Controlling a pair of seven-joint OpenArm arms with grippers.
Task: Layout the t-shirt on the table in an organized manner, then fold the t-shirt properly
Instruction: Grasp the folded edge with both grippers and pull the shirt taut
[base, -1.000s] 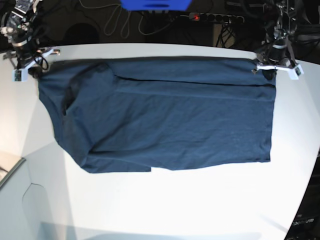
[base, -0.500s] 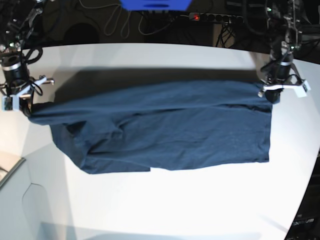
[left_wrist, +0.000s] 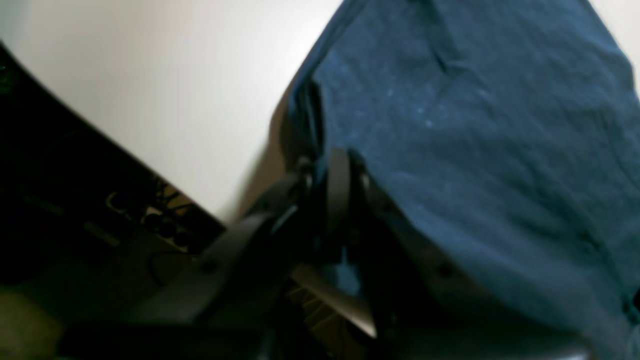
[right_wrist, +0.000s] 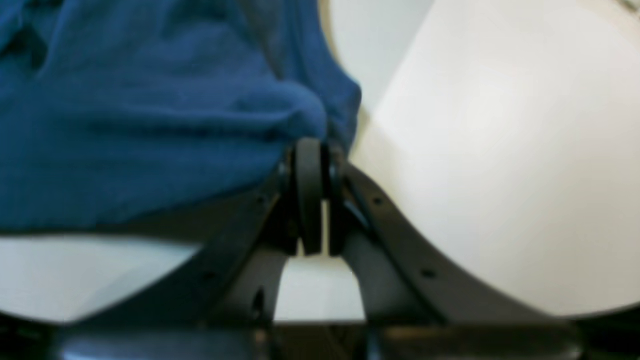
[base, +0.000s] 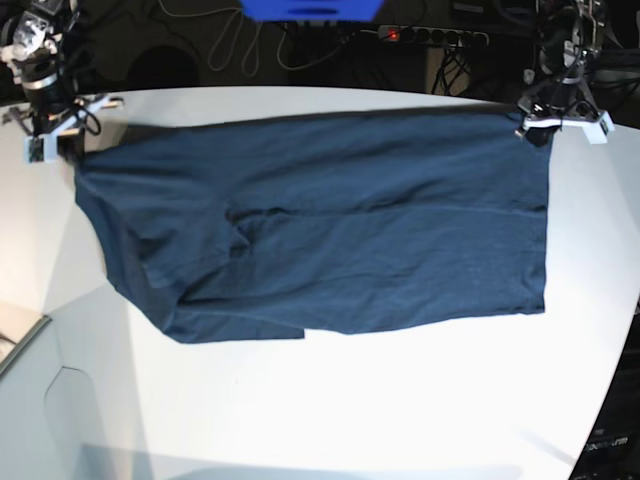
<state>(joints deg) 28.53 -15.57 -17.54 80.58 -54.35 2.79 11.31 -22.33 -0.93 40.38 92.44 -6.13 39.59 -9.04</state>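
The dark navy t-shirt (base: 330, 230) lies spread across the white table (base: 350, 400), and its far edge is lifted at both corners. My left gripper (base: 538, 133), at the far right of the base view, is shut on the shirt's far right corner. My right gripper (base: 68, 143), at the far left, is shut on the far left corner. In the left wrist view the gripper (left_wrist: 336, 167) pinches the blue t-shirt (left_wrist: 475, 125) above the table (left_wrist: 175, 75). The right wrist view shows the gripper (right_wrist: 310, 157) pinching a bunched fold of the t-shirt (right_wrist: 150, 125) over the table (right_wrist: 500, 150).
Behind the table's curved far edge lie cables and a power strip (base: 430, 36), with a blue object (base: 310, 8) at top centre. A pale grey box corner (base: 18, 340) sits at the left front.
Half a second ago both grippers held the shirt's edge nearer the table's middle. Both have carried it back toward the far edge, and the cloth is stretched wider.
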